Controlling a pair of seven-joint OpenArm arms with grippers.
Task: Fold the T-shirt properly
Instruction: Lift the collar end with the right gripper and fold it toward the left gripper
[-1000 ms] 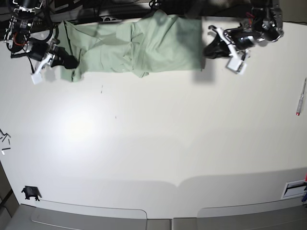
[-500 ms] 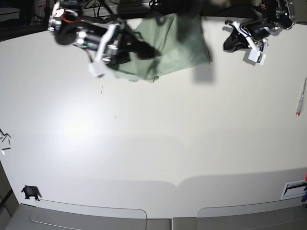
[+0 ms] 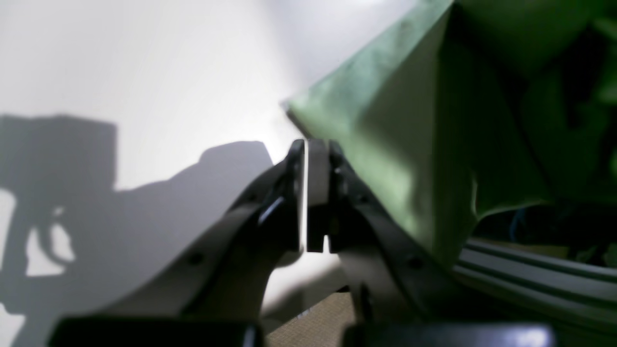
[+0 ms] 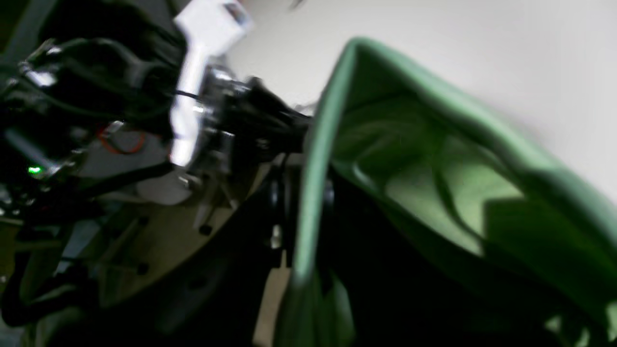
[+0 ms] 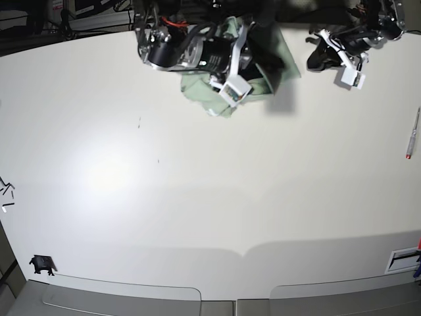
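Mint-green cloth identifies the T-shirt (image 5: 266,62), which sits at the far edge of the white table (image 5: 197,197), bunched into a compact mass with part of it carried in the air.

Right gripper (image 4: 308,202): in the right wrist view, a doubled edge of the T-shirt (image 4: 434,183) runs between the black fingers, which are pinched on that edge. In the base view this arm reaches across the far-centre of the table, with the cloth draped under and behind it.

Left gripper (image 3: 308,193): the two fingertips are pressed flat against each other with nothing visible between them. The T-shirt (image 3: 409,120) hangs just beside the fingertips without being held. In the base view the left gripper (image 5: 332,59) stands near the far right corner, apart from the cloth.

Handling judgement: the fabric appears light, soft and entirely limp. It will sag and collapse wherever it is unsupported, and a single grip point lets the rest swing and bunch. The layers may slide on each other. Breakage is not a concern.

Recommended grip: take hold at hems, seams or corners, where doubled material gives the fingers more to grip. Pinch through all layers of the fold. A second hold on the free corner nearest the left gripper would keep the edge taut.

A red-tipped pen (image 5: 413,135) lies at the right table edge, well apart from the work.
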